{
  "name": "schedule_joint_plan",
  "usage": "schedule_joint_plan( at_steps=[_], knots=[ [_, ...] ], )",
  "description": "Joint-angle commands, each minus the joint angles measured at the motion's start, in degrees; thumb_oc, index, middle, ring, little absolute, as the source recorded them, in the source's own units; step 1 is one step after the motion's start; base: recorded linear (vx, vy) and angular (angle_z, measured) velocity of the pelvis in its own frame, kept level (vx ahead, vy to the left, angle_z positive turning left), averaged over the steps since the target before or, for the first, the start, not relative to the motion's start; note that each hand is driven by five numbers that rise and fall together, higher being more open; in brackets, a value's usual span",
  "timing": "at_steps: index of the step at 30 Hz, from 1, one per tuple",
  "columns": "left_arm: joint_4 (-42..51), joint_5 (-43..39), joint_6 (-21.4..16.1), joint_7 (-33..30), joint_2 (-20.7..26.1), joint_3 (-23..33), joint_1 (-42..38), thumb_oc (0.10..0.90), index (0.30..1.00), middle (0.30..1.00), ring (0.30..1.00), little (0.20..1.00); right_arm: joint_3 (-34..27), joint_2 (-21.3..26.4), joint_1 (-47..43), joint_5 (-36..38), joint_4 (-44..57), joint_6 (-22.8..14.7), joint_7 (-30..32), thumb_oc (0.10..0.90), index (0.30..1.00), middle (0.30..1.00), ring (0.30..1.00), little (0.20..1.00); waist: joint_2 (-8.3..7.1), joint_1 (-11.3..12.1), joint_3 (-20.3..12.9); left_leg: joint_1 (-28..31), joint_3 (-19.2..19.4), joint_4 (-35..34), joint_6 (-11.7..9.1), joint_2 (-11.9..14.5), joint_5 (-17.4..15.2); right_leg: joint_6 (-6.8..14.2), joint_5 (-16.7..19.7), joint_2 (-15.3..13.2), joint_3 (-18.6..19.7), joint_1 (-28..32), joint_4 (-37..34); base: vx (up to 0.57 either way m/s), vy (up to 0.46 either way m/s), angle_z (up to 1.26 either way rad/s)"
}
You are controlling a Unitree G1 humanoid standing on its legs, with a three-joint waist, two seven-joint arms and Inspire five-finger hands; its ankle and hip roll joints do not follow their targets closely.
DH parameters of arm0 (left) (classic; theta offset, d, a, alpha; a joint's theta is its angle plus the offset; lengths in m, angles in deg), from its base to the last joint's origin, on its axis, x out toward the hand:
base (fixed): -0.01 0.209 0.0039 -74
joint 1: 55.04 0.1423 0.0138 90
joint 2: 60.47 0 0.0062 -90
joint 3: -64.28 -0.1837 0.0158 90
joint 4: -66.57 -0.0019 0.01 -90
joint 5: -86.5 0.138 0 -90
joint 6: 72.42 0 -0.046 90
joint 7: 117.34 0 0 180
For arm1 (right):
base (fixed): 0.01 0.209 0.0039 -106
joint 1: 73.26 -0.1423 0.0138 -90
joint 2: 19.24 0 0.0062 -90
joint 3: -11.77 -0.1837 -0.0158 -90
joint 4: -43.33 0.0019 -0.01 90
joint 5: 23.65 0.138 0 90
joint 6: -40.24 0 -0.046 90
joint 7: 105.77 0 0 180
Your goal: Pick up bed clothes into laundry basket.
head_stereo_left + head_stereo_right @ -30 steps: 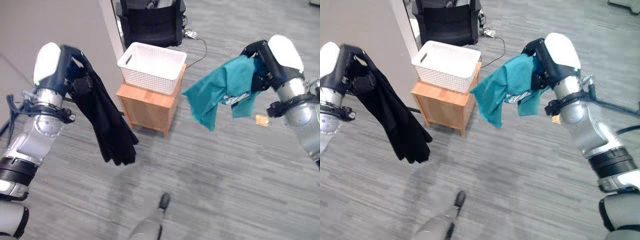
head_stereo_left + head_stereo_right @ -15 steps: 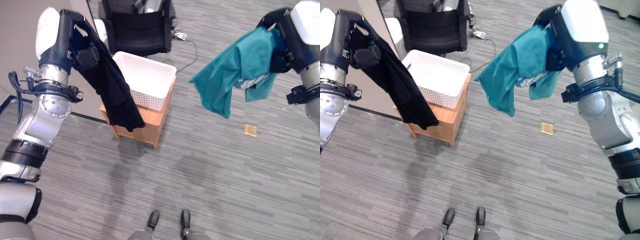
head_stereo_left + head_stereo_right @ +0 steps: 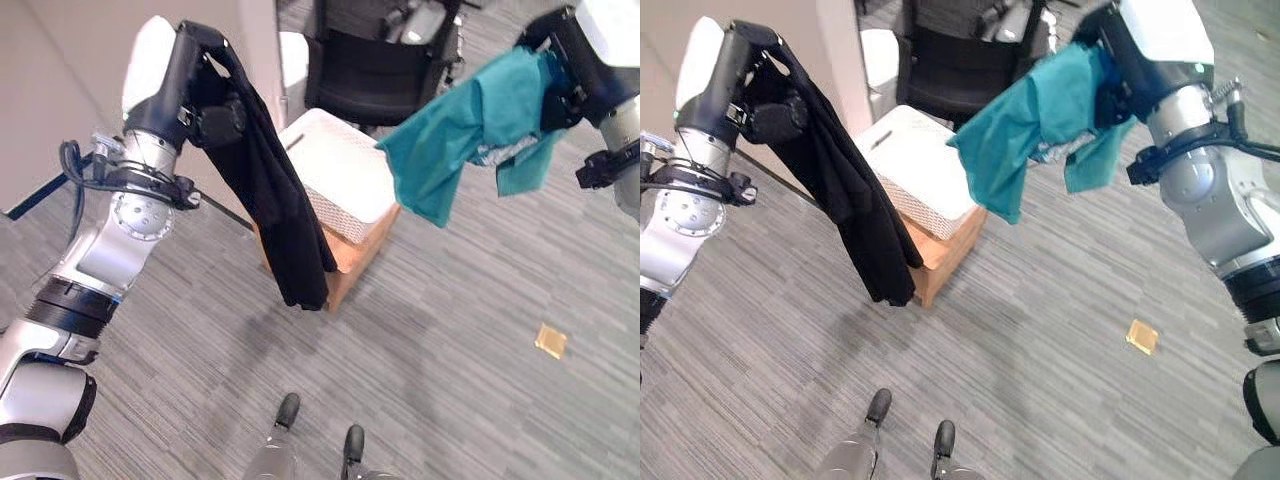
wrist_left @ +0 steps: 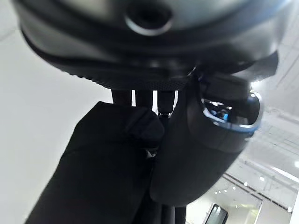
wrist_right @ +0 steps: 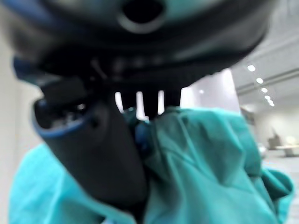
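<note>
While raised: L hand w/ black garment.

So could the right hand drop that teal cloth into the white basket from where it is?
Probably not yet. The right hand holds the teal cloth raised beside the white basket, not above it. Nothing blocks the open basket, so moving over should work.
</note>
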Motion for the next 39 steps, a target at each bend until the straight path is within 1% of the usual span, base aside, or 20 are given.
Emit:
schedule_joint_plan(
  at_steps=[1, 2, 4, 5, 6, 9, 10, 12, 13, 19, 22, 23, 27, 31, 35, 39],
  knots=[
    [6.0, -3.8, -6.3, -1.1, 1.1, 8.1, -0.6, 0.4, 0.3, 0.3, 0.3, 0.3, -5.5, 2.5, -1.2, 4.7, -2.5, -0.1, 3.0, 0.4, 0.3, 0.3, 0.3, 0.3, -3.97, 2.8, -8.1, 7.6, -1.1, -5.6, 1.1, -3.2, -2.7, 5.9, 7.6, -4.6, 6.4, -5.5, -0.7, 0.27, -0.025, 0.41],
    [6.4, -4.4, -6.7, -0.4, 0.9, 8.0, 0.0, 0.4, 0.3, 0.3, 0.3, 0.3, -7.2, 3.0, 1.1, 5.4, -3.9, -0.3, 2.9, 0.4, 0.3, 0.3, 0.3, 0.3, -4.09, 2.4, -8.1, 7.7, -2.2, -5.6, 0.2, -3.4, -2.7, 5.8, 7.2, -2.9, 6.9, -6.6, -2.6, 0.33, -0.069, 0.4],
    [6.3, -5.0, -7.1, 0.5, 0.5, 7.2, -0.2, 0.4, 0.3, 0.3, 0.3, 0.3, -9.5, 4.8, 3.8, 6.4, -6.8, -0.2, 3.1, 0.4, 0.3, 0.3, 0.3, 0.3, -4.07, 0.7, -7.5, 8.3, -3.7, -5.6, -0.8, -4.0, -3.0, 6.5, 8.3, -1.4, 7.8, -10.3, -7.8, 0.32, -0.052, 0.44],
    [6.2, -5.0, -7.1, 0.5, 0.5, 6.9, -0.3, 0.4, 0.3, 0.3, 0.3, 0.3, -10.1, 4.8, 4.5, 6.4, -6.8, -0.4, 3.1, 0.4, 0.3, 0.3, 0.3, 0.3, -3.95, 0.5, -7.7, 8.3, -4.1, -5.6, -0.8, -3.8, -3.4, 6.5, 8.4, -1.3, 7.3, -9.7, -8.5, 0.29, -0.147, 0.94],
    [5.0, -4.9, -7.2, 1.3, 0.7, 6.9, 0.0, 0.4, 0.3, 0.3, 0.3, 0.3, -14.0, 5.3, 9.2, 6.8, -8.7, -0.2, 3.2, 0.4, 0.3, 0.3, 0.3, 0.3, -3.77, -1.4, -7.4, 8.7, -5.5, -5.6, -1.5, -3.0, -4.0, 8.0, 8.8, -1.3, 7.6, -11.3, -10.7, 0.24, -0.158, 1.02],
    [5.1, -5.7, -7.2, 1.8, 1.6, 8.0, 1.1, 0.4, 0.3, 0.3, 0.3, 0.3, -17.2, 4.5, 12.5, 7.5, -8.2, 0.0, 3.3, 0.4, 0.3, 0.3, 0.3, 0.3, -4.36, -1.9, -7.6, 8.7, -5.3, -5.6, -1.5, -2.7, -4.3, 7.7, 9.1, -1.6, 7.8, -11.4, -10.8, 0.19, -0.121, 1.08],
    [5.3, -6.2, -7.1, 2.5, 1.9, 9.3, 3.6, 0.4, 0.3, 0.3, 0.3, 0.3, -19.4, 3.5, 14.5, 7.5, -8.2, 0.1, 3.2, 0.4, 0.3, 0.3, 0.3, 0.3, -5.03, -1.7, -7.9, 8.7, -5.1, -5.6, -1.5, -2.8, -4.7, 7.4, 9.9, -1.9, 8.2, -10.7, -10.8, 0.16, -0.101, 1.04],
    [5.3, -6.3, -7.1, 2.6, 2.3, 9.5, 4.3, 0.4, 0.3, 0.3, 0.3, 0.3, -19.5, 3.2, 14.7, 7.3, -8.6, 0.1, 3.2, 0.4, 0.3, 0.3, 0.3, 0.3, -5.28, -1.4, -8.1, 8.6, -4.9, -5.6, -1.5, -2.8, -4.7, 7.3, 9.9, -2.0, 8.2, -10.6, -10.8, 0.16, -0.101, 0.8],
    [5.1, -6.7, -7.2, 2.9, 3.1, 10.4, 6.0, 0.4, 0.3, 0.3, 0.3, 0.3, -19.2, 2.5, 14.9, 7.4, -9.3, 0.1, 2.8, 0.4, 0.3, 0.3, 0.3, 0.3, -5.7, -0.7, -8.5, 8.1, -4.7, -5.6, -1.8, -2.6, -4.7, 7.1, 10.0, -2.2, 8.4, -9.9, -10.8, 0.11, -0.077, 0.59],
    [5.2, -7.9, -7.3, 3.7, 3.2, 11.5, 9.1, 0.4, 0.3, 0.3, 0.3, 0.3, -18.3, 2.0, 14.8, 8.2, -10.0, 0.0, 2.5, 0.4, 0.3, 0.3, 0.3, 0.3, -5.84, 0.2, -8.6, 6.5, -5.0, -5.6, -2.3, -2.2, -4.2, 6.6, 9.7, -2.0, 7.9, -8.9, -10.8, 0.14, -0.089, 0.32],
    [6.5, -8.5, -7.3, 4.0, 2.5, 12.7, 11.9, 0.4, 0.3, 0.3, 0.3, 0.3, -18.1, 1.2, 14.3, 8.6, -11.4, -0.1, 3.2, 0.4, 0.3, 0.3, 0.3, 0.3, -5.99, 1.2, -7.7, 4.6, -5.4, -5.6, -2.9, -2.1, -3.4, 6.1, 9.0, -1.8, 6.6, -8.9, -10.8, 0.07, -0.066, 0.22],
    [6.9, -8.6, -7.2, 4.2, 1.5, 13.3, 13.1, 0.4, 0.3, 0.3, 0.3, 0.3, -18.2, 0.9, 14.4, 8.5, -11.3, 0.0, 3.5, 0.4, 0.3, 0.3, 0.3, 0.3, -6.22, 1.6, -7.3, 3.7, -5.5, -5.6, -3.2, -2.0, -2.9, 5.9, 8.6, -1.7, 5.8, -9.0, -10.8, 0.1, -0.081, 0.77],
    [7.1, -8.7, -7.1, 4.7, 0.2, 13.8, 14.6, 0.4, 0.3, 0.3, 0.3, 0.3, -18.6, 0.7, 15.1, 8.0, -10.8, 0.2, 3.8, 0.4, 0.3, 0.3, 0.3, 0.3, -6.75, 1.7, -6.8, 1.8, -6.0, -5.6, -3.6, -2.4, -2.4, 5.6, 7.9, -1.6, 4.1, -9.3, -10.8, 0.06, -0.062, 0.56],
    [6.7, -9.6, -7.0, 4.9, -0.8, 13.9, 15.1, 0.4, 0.3, 0.3, 0.3, 0.3, -18.9, 0.6, 15.6, 7.8, -11.5, 0.5, 4.1, 0.4, 0.3, 0.3, 0.3, 0.3, -7.22, 1.8, -6.2, 0.5, -6.2, -5.6, -3.9, -2.8, -2.0, 5.4, 7.5, -1.7, 3.4, -9.2, -10.8, 0.03, -0.037, 0.38],
    [6.5, -10.1, -6.9, 5.3, -1.7, 14.1, 15.6, 0.4, 0.3, 0.3, 0.3, 0.3, -18.9, -1.3, 16.8, 8.3, -12.8, 0.5, 3.9, 0.4, 0.3, 0.3, 0.3, 0.3, -6.97, 2.2, -5.6, -0.3, -5.9, -5.6, -4.0, -3.0, -1.8, 5.3, 7.2, -1.7, 3.4, -9.2, -10.8, 0.03, -0.01, 0.15],
    [6.6, -10.7, -7.0, 5.7, -1.6, 13.4, 15.3, 0.4, 0.3, 0.3, 0.3, 0.3, -17.4, -1.6, 16.4, 7.8, -14.4, 0.7, 3.4, 0.4, 0.3, 0.3, 0.3, 0.3, -6.46, 2.5, -5.2, -1.2, -5.7, -5.6, -4.0, -3.2, -1.5, 5.3, 7.3, -1.8, 3.5, -9.9, -10.8, 0.01, 0.004, 0.11]
  ],
)
